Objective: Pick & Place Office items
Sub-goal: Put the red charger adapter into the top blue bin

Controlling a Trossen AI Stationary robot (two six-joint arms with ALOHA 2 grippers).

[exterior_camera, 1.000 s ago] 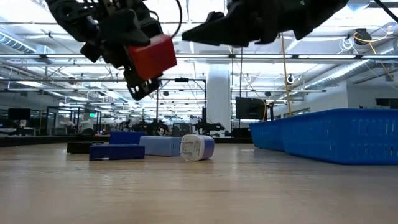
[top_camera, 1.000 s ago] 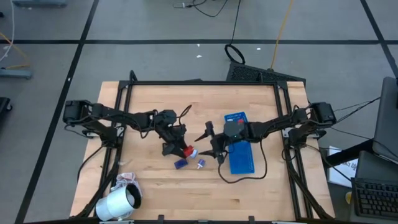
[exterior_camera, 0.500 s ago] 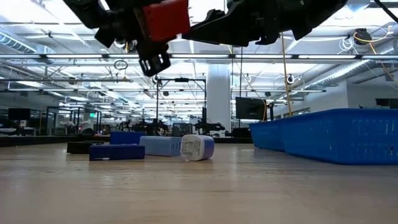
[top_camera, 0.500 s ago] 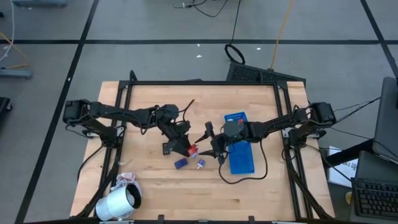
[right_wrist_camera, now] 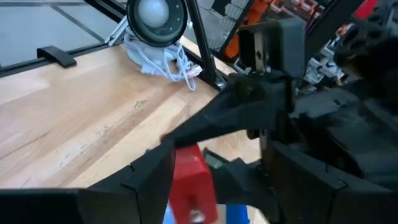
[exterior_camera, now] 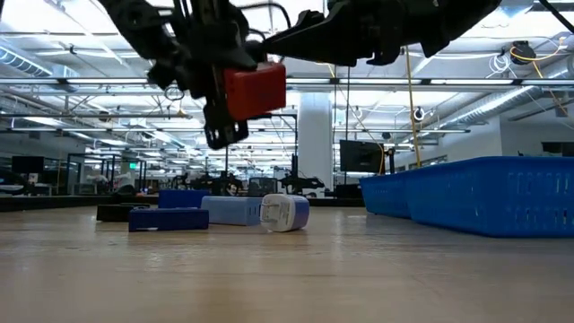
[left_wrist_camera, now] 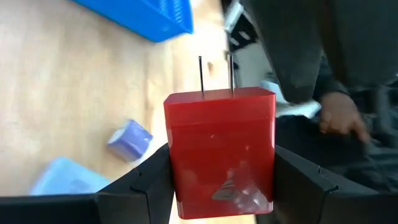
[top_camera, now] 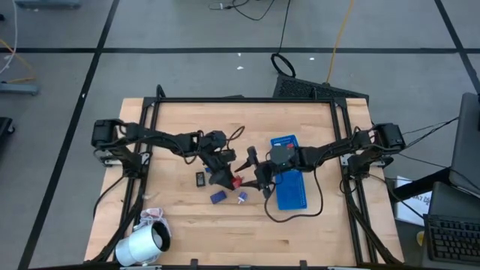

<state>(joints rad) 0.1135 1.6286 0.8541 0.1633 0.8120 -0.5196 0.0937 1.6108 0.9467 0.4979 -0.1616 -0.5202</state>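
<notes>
The left gripper (top_camera: 227, 178) is closed on the red block (top_camera: 237, 181) and holds it in the air above the middle of the table (top_camera: 180, 120); in the left wrist view the fingers (left_wrist_camera: 146, 180) press both flanks of the red block (left_wrist_camera: 221, 152), whose two metal prongs point away from the wrist. In the low view the red block (exterior_camera: 255, 90) hangs well clear of the tabletop, with open air beneath it. The right gripper (top_camera: 259, 174) sits just beside it toward the blue tray (top_camera: 289, 184), its jaws spread wide and empty — the red block lies at, or just short of, the gap between the right fingers (right_wrist_camera: 149, 180), and contact cannot be told. Below the pair, toward the near edge, the dark blue block (top_camera: 217, 197) and a small light blue and white piece (top_camera: 241, 199) rest on the wood, near each other but apart; a black block (top_camera: 200, 178) lies just left of the left gripper. In the low view a light blue block (exterior_camera: 231, 211) lies near the white-ended piece (exterior_camera: 285, 213). The blue tray stands lengthwise under the right arm, clear of the table's right frame. The white roll (top_camera: 142, 244) occupies the near left corner, well apart from the blocks — bare wood lies between.
</notes>
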